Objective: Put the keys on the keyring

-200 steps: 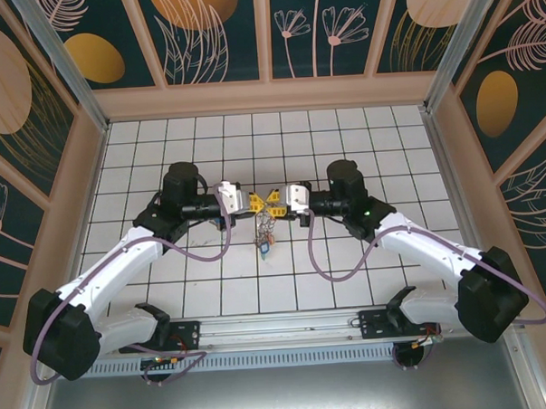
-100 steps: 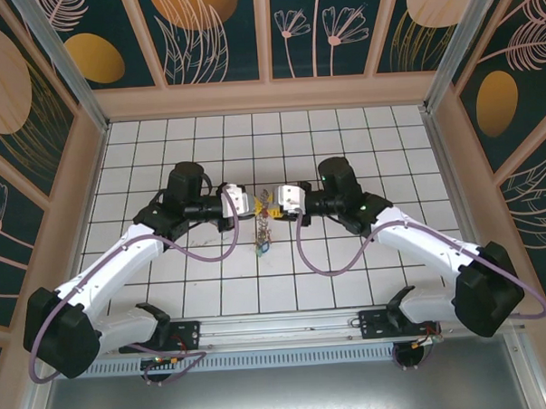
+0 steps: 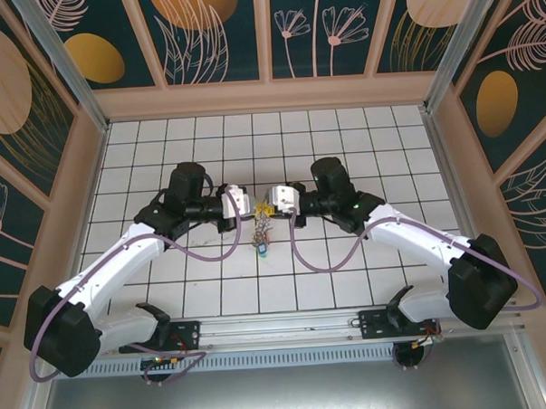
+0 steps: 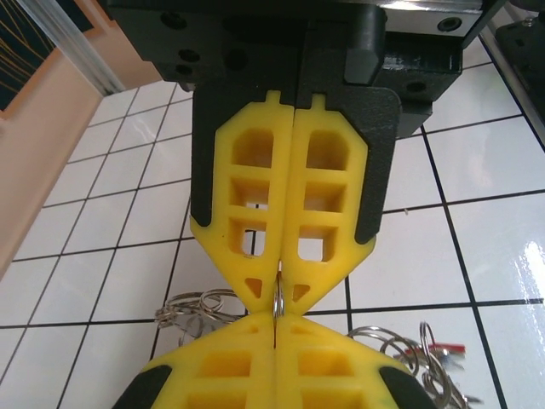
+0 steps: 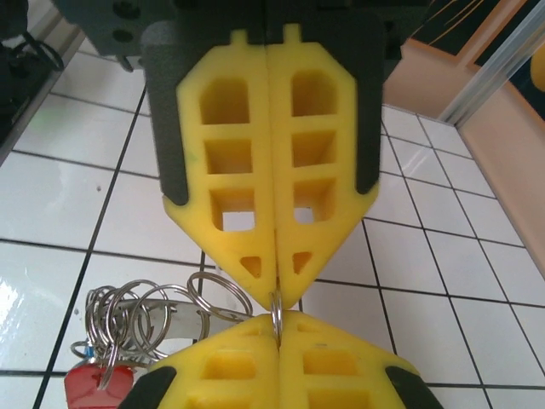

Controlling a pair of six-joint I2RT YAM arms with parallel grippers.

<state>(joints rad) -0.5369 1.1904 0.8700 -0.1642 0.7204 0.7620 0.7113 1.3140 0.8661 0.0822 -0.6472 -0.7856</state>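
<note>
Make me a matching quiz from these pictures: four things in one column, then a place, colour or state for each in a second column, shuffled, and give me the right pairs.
Things
1. left gripper
2. keyring
3. red key head
4. tiled floor

Descriptions
A. white with dark grid lines
B. among a bunch of small silver rings
C. shut, tip to tip with the right gripper
D. thin metal edge pinched between yellow fingertips

Pairs: 1-C, 2-D, 3-B, 4-A
</note>
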